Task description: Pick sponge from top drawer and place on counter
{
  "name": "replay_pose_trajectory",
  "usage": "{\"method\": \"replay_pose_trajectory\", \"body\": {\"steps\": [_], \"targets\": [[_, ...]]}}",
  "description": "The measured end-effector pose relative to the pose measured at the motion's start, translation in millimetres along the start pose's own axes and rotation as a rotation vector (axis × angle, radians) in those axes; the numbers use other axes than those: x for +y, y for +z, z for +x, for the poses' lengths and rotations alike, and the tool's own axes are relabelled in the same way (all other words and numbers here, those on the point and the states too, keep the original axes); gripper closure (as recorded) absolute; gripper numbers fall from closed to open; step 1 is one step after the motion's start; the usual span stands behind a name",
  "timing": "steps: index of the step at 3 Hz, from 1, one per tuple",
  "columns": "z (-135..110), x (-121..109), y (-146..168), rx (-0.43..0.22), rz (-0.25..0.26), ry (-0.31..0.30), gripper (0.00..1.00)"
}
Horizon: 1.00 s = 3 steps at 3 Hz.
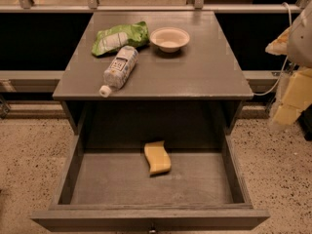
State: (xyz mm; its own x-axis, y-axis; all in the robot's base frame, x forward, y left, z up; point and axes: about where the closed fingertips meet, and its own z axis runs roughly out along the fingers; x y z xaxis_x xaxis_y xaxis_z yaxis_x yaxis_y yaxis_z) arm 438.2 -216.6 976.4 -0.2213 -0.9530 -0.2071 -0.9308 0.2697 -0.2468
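So the top drawer [72, 172] is pulled all the way out toward me, and the sponge [157, 158] is lying flat on the bottom of it. It's a little yellow thing, a bit curved, sitting toward the back and just right of the middle, not touching any of the walls. Nothing else is in there with it.

Up on the counter [200, 69] there's a small white bowl [169, 38] near the back. A crumpled green bag [119, 37] is just left of it, and a plastic bottle [118, 68] lies on its side with the white cap pointing at the front left edge. The bottle's other end sits right up against the bag.

The gripper [288, 106] hangs way off to the right, past the side of the cabinet and higher than the counter, well away from the sponge and not holding anything. It's spread wide open. The floor [278, 179] is speckled terrazzo.
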Motion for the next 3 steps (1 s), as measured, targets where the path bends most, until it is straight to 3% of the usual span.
{"method": "replay_pose_trajectory", "body": {"steps": [1, 2, 3], "targets": [[-3, 0, 10, -0.014, 0.009, -0.004, 0.0], [4, 23, 56, -0.14, -0.029, -0.022, 0.0], [4, 48, 149, -0.398, -0.092, 0.003, 0.0]]}}
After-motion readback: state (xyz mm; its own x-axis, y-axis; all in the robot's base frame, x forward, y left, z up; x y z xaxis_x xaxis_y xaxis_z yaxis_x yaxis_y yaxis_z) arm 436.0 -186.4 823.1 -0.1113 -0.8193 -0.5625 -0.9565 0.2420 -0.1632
